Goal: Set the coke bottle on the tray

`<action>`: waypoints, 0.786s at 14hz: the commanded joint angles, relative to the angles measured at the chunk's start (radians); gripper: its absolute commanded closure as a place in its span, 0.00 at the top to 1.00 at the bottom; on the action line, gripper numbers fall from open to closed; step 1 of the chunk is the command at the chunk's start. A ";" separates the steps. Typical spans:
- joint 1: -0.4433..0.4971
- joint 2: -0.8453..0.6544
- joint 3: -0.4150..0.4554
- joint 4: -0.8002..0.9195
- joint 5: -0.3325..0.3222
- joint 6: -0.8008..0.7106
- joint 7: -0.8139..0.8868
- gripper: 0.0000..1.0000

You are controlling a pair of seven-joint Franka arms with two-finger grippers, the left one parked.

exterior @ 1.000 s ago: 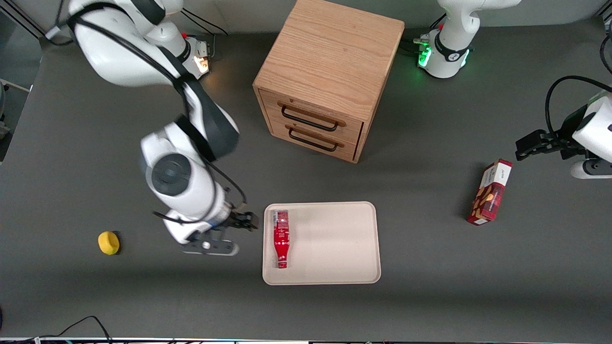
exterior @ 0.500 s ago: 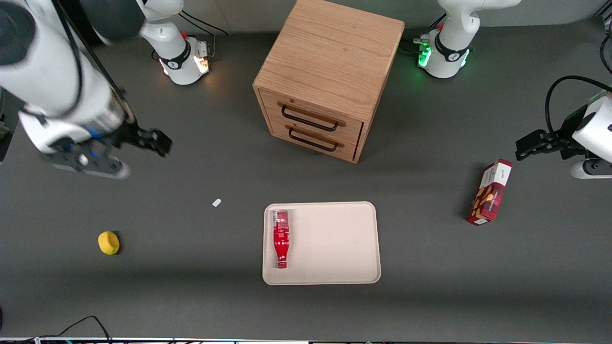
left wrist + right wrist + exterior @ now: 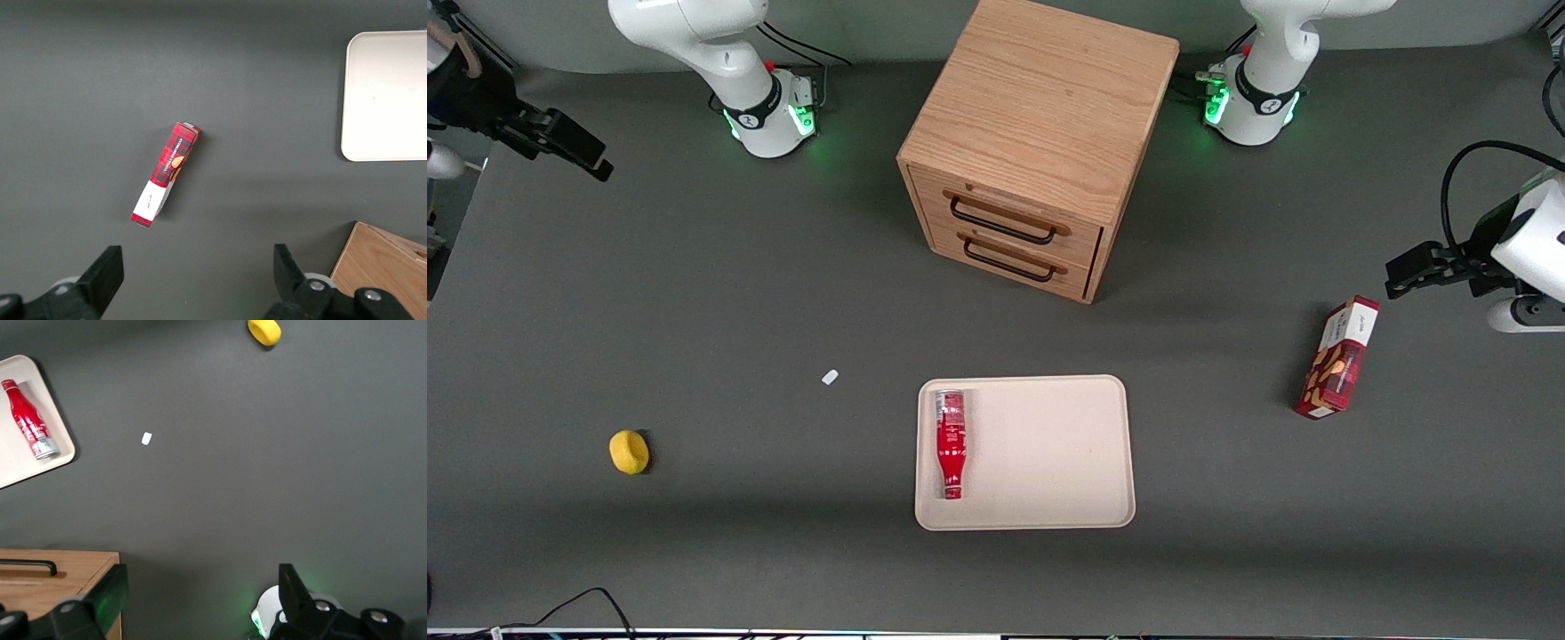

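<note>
The coke bottle (image 3: 950,444) lies on its side on the cream tray (image 3: 1049,462), along the tray's edge toward the working arm, cap pointing to the front camera. It also shows in the right wrist view (image 3: 27,420) on the tray (image 3: 17,463). My right gripper (image 3: 574,151) is raised high at the working arm's end of the table, far from the tray. In the right wrist view the gripper (image 3: 200,597) is open and empty, over bare table.
A wooden two-drawer cabinet (image 3: 1032,151) stands farther from the front camera than the tray. A yellow object (image 3: 629,452) and a small white scrap (image 3: 830,377) lie toward the working arm's end. A red snack box (image 3: 1338,357) lies toward the parked arm's end.
My right gripper has drawn away from beside the tray, rising and swinging off to the working arm's end of the table. The bottle and tray have not moved.
</note>
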 commanded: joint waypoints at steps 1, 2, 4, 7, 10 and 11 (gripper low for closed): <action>0.007 -0.152 -0.014 -0.266 0.020 0.148 -0.005 1.00; 0.009 -0.153 -0.008 -0.274 0.020 0.150 -0.004 1.00; 0.012 -0.149 0.012 -0.268 0.020 0.150 -0.004 1.00; 0.012 -0.115 0.043 -0.242 0.021 0.150 -0.002 1.00; 0.010 -0.022 0.035 -0.118 0.020 0.105 0.009 1.00; 0.010 0.012 0.032 -0.066 0.020 0.070 0.010 1.00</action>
